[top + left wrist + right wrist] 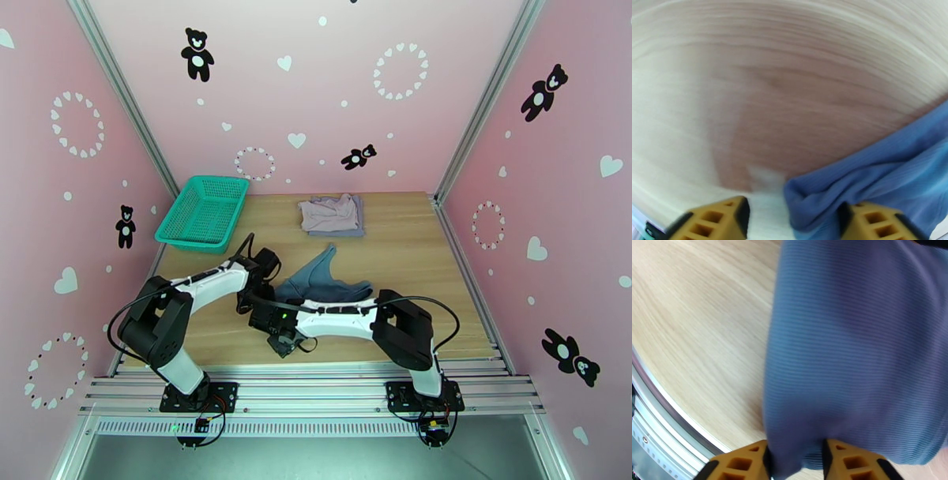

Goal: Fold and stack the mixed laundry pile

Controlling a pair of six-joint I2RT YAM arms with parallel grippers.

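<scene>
The teal-blue sleeveless top (320,280) lies spread in the middle of the wooden table (411,260). Both arms reach in over its near left side. My left gripper (248,303) is open, and in the left wrist view a folded edge of the top (877,173) lies between the fingers of the left gripper (793,221), against the right finger (873,223). My right gripper (278,339) is open. In its wrist view a hanging fold of the top (857,350) fills the gap of the right gripper (795,461). A folded stack (332,214), pale mauve over grey-lavender, rests at the back.
A green mesh basket (202,213) stands at the back left corner of the table. Pink walls close in the back and both sides. The metal rail (316,387) of the near table edge runs just below the grippers, also seen as rail (659,417).
</scene>
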